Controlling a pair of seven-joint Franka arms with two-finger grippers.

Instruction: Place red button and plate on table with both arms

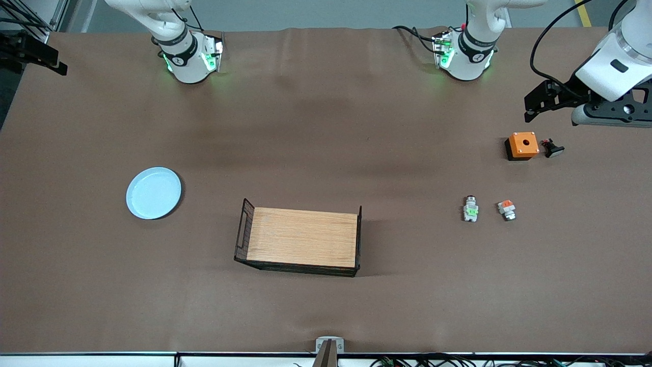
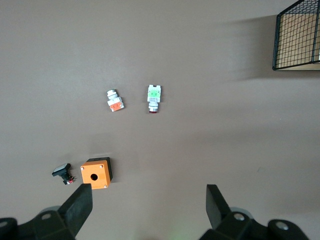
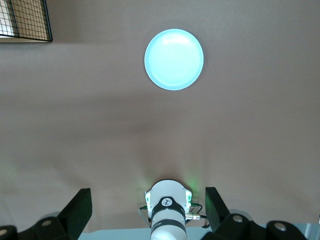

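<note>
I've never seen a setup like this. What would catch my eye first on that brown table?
Probably the wooden tray with black wire ends, mid-table. The pale-blue plate lies alone toward the right arm's end. Toward the left arm's end, a bright orange box lies under the left hand, open; two tiny switch blocks, green-centred and orange-topped, lie nearer the camera.

The right gripper (image 3: 145,210) is hanging high over the table (image 3: 250,125) with its two black fingers (image 3: 80,207) standing wide apart and holding nothing. Between the fingers, far below, the white base of the right arm (image 3: 167,210) is showing, green lights glowing on it. Well out ahead of the fingertips, the plate (image 3: 174,59) is lying flat on the brown sheet, well apart from both fingers. Farther off to one side, a corner of the wooden tray (image 3: 22,19) with its black wire end is peeking in.
</note>
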